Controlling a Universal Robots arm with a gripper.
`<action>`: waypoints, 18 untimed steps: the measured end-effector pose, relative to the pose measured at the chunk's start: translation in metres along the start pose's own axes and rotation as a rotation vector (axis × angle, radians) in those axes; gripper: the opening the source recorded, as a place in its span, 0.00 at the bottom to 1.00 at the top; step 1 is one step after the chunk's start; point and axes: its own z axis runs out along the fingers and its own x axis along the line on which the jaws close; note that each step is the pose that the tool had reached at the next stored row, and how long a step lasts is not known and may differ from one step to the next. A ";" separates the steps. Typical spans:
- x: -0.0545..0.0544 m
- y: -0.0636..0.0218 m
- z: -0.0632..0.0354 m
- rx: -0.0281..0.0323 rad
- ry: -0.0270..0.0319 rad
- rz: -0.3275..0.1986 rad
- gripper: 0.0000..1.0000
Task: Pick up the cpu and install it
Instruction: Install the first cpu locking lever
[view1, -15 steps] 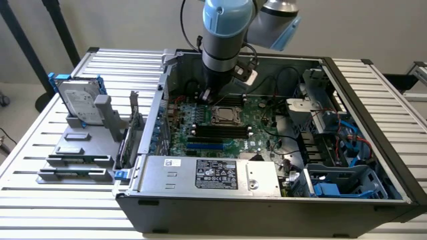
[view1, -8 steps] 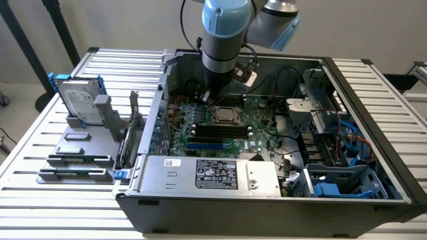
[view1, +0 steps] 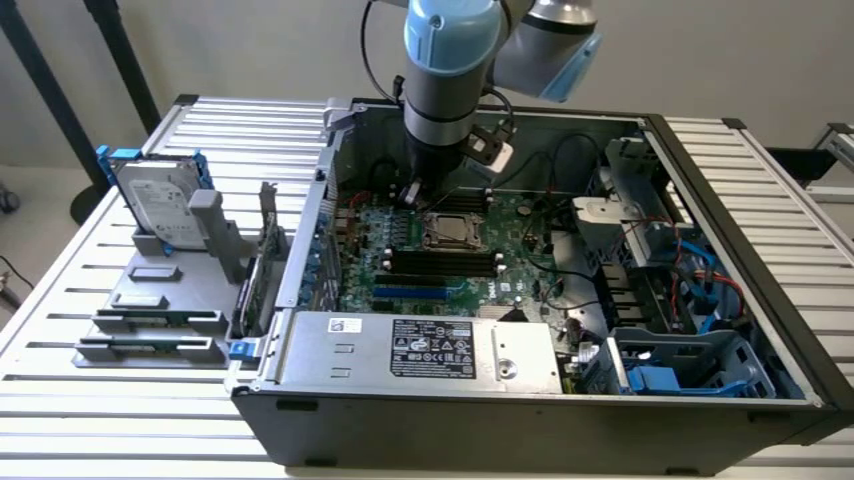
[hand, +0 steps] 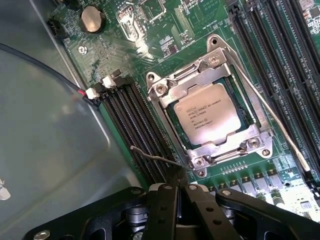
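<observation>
Small flat square cpu (hand: 212, 120) with a silver-grey metal top lies in the silver metal socket frame (hand: 215, 62) on the green motherboard (hand: 115, 50), near the black gripper (hand: 176, 186) and not held. The gripper's fingers are pressed together and empty, their tips at a thin wire lever (hand: 150, 156); contact cannot be judged. The gripper body is cut off.

The cpu (hand: 212, 119) has a satiny silver metal top, the pincer (hand: 176, 181) matt black.
</observation>
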 end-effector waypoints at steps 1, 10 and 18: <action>0.000 -0.0002 0.0004 -0.0007 -0.0012 0.000 0.11; 0.001 -0.0003 0.0022 -0.0053 -0.0098 0.000 0.11; 0.001 0.0006 0.0031 -0.0066 -0.0117 0.000 0.11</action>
